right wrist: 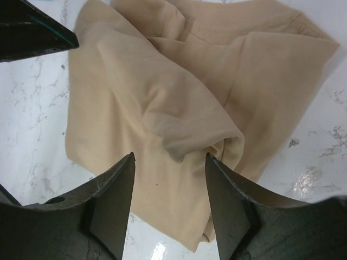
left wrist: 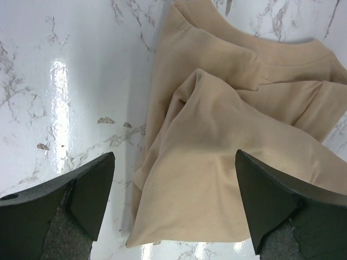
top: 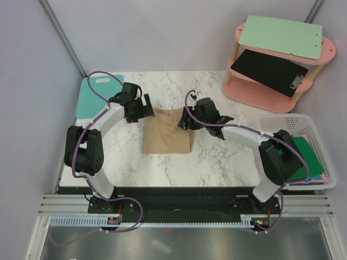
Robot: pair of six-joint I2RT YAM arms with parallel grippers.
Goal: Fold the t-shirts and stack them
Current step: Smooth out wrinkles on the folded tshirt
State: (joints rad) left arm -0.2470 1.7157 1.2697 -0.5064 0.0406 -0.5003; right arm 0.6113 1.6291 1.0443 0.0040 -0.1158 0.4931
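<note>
A beige t-shirt (top: pixel 168 132) lies partly folded and rumpled on the marble table (top: pixel 124 157). My left gripper (top: pixel 145 110) is open just above the shirt's far left corner; in the left wrist view the beige cloth (left wrist: pixel 217 162) lies between its spread fingers (left wrist: pixel 92 187), untouched. My right gripper (top: pixel 184 120) is open over the shirt's far right edge; in the right wrist view a bunched fold (right wrist: pixel 200 138) sits between its fingers (right wrist: pixel 116 189). The tip of the left gripper (right wrist: pixel 32 30) shows at the top left there.
A white basket (top: pixel 320 146) with folded green, blue and pink shirts stands at the right. A pink shelf (top: pixel 271 59) holds a green clipboard and a black clipboard at the back right. A teal cutting board (top: pixel 97 92) lies at the back left.
</note>
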